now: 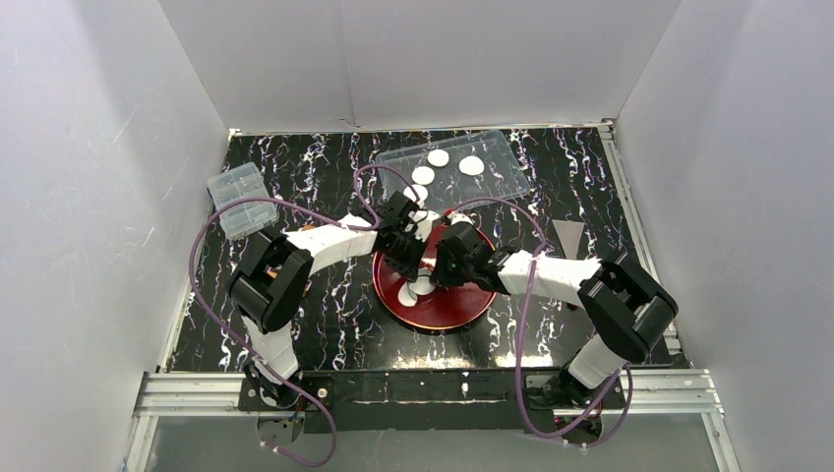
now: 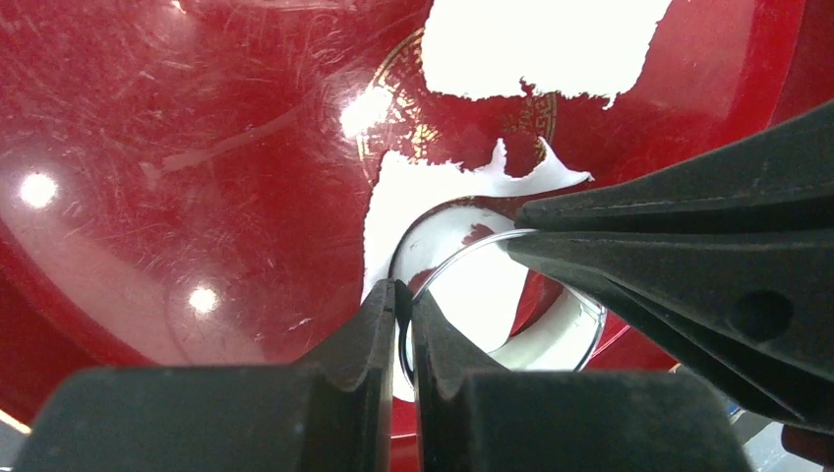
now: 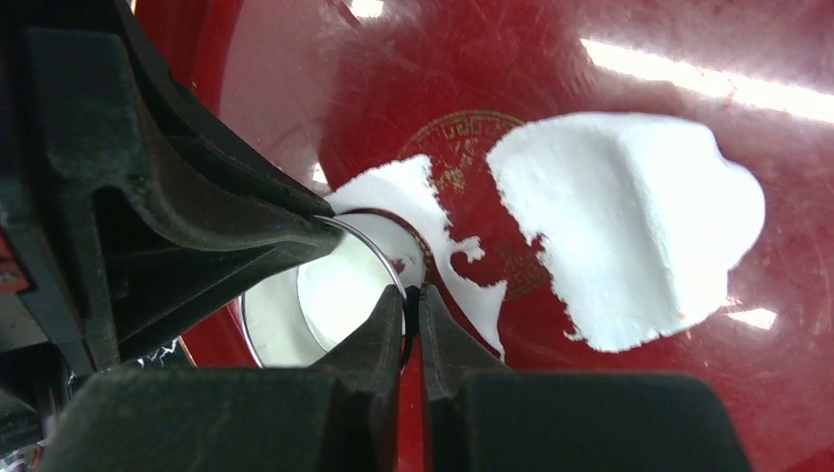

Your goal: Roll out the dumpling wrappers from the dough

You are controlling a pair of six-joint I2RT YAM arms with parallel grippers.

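While left gripper (image 2: 403, 317) and right gripper (image 3: 411, 315) clamp its rim, ring cutter (image 2: 590, 330) upright on ragged dough (image 3: 629, 236).

Bright, even light from overhead here, bouncing off the white walls. The red plate (image 2: 197, 147) throws back round hotspots, plus a long glare streak in the right wrist view. The dough (image 3: 629, 236) is blown-out white, and the close-up fingers (image 2: 364, 393) look soft.

Top external: high, looking down, far above red plate (image 1: 454, 307). Wrist views: close, low over plate, opposed; share clear ring (image 2: 588, 334) (image 3: 261, 339), dough (image 2: 531, 44) (image 3: 629, 236) near plate centre.
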